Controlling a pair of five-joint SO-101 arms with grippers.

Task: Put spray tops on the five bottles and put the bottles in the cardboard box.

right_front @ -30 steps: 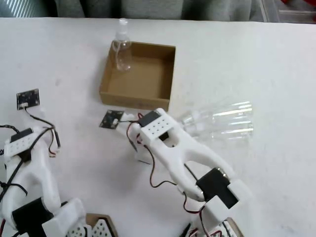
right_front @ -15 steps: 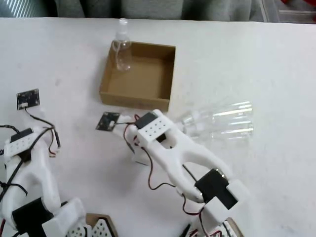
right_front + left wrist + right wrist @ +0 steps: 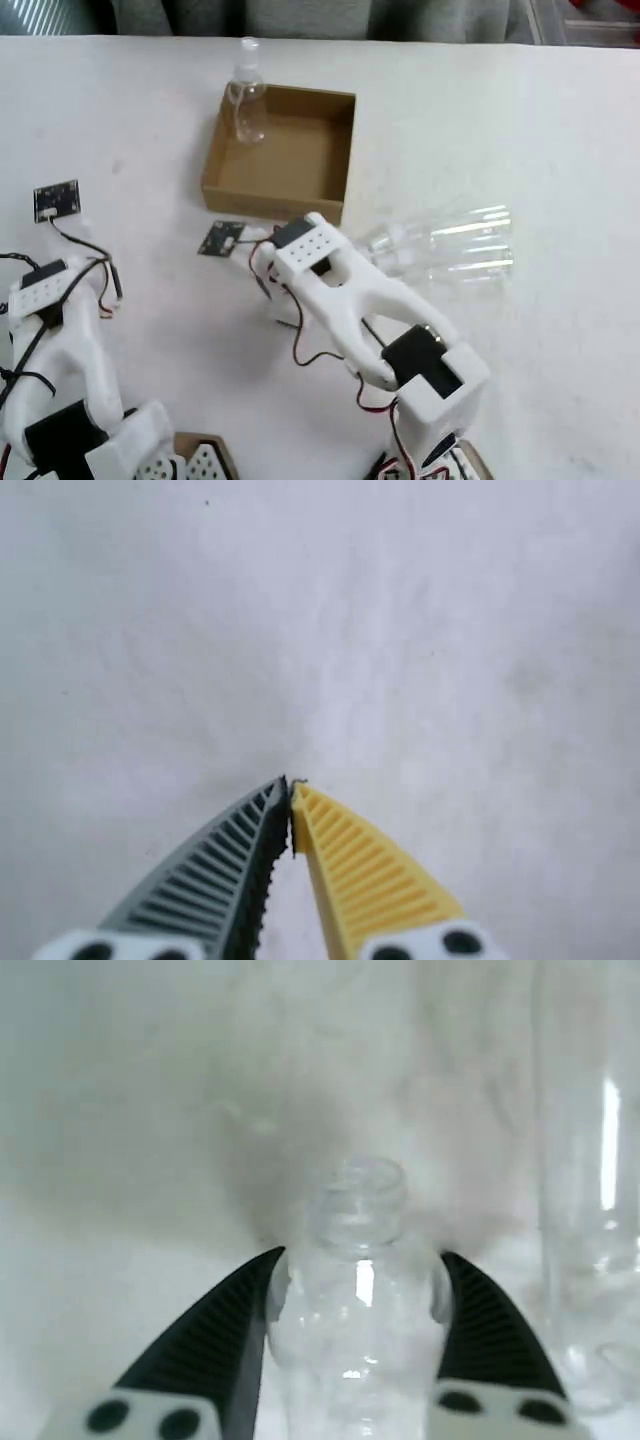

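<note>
Right wrist view: right gripper (image 3: 362, 1256) clasps an uncapped bottle (image 3: 355, 1360) just below its neck; a firm, steady hold suits capping. Left gripper (image 3: 290, 790) sits closed, empty.

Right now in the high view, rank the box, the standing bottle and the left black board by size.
Largest, the box; then the standing bottle; smallest, the black board. The bottle's top rises toward the camera, so it may look oversized.

Bright even light, soft shadows, glints on clear bottles (image 3: 462, 246).
</note>
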